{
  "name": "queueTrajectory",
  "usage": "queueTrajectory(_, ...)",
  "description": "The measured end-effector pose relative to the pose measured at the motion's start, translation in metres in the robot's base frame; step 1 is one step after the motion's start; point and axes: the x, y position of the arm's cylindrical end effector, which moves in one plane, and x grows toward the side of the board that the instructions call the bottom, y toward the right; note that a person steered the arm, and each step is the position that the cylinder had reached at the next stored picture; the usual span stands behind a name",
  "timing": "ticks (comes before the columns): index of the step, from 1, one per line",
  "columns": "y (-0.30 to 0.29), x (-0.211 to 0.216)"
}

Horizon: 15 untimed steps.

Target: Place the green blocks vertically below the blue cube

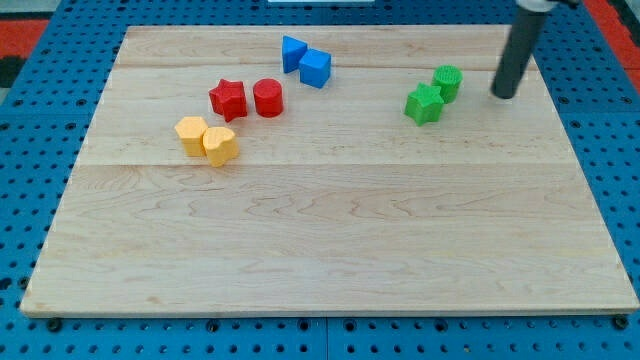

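Observation:
Two green blocks lie at the view's upper right: a green star (424, 104) and a green cylinder-like block (447, 81) touching its upper right side. The blue cube (316, 68) sits near the view's top centre, touching a second blue block (292, 52) on its upper left. My tip (502, 96) rests on the board to the right of the green blocks, about a block's width from the green cylinder, not touching it.
A red star (228, 98) and a red cylinder (267, 97) sit left of centre. Two yellow blocks (191, 134) (220, 145) lie below left of them. The wooden board (330, 250) rests on a blue pegboard surface.

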Motion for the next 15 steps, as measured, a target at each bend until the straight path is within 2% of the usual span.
queueTrajectory(1, -0.026, -0.005)
queueTrajectory(2, -0.087, 0.020)
queueTrajectory(3, -0.067, 0.012)
queueTrajectory(4, -0.061, -0.016)
queueTrajectory(5, -0.083, -0.031)
queueTrajectory(6, -0.160, -0.023)
queueTrajectory(7, -0.176, -0.015)
queueTrajectory(8, -0.109, -0.006)
queueTrajectory(9, -0.085, 0.016)
queueTrajectory(10, -0.154, 0.046)
queueTrajectory(11, -0.162, 0.056)
queueTrajectory(12, -0.141, 0.055)
queueTrajectory(13, -0.173, 0.062)
queueTrajectory(14, -0.142, 0.059)
queueTrajectory(15, -0.125, 0.013)
